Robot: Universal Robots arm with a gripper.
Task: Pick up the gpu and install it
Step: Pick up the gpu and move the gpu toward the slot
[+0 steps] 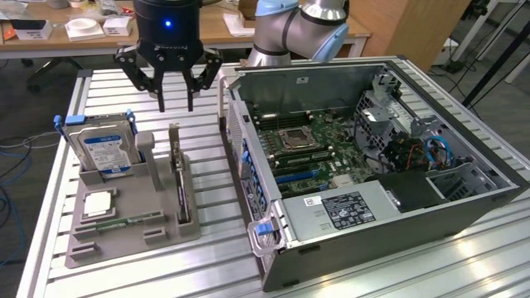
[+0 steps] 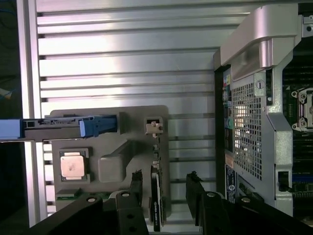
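The gripper (image 1: 175, 104), jaws spread wide and empty, hangs over the gpu (image 1: 178, 180) standing on edge in the grey holder (image 1: 124, 233) beside the open computer case (image 1: 373, 161), where an off-centre descent could strike the thin card's top edge or tip it in its slot.

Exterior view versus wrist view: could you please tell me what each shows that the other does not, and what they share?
Exterior view adds the arm's joints, a desk behind, and the case's power supply and blue cables. Wrist view adds a straight-down look: the gpu's top edge seen between the fingers of the open gripper. Shared: grey tray, hard drive, processor chip, gpu, gripper, case.
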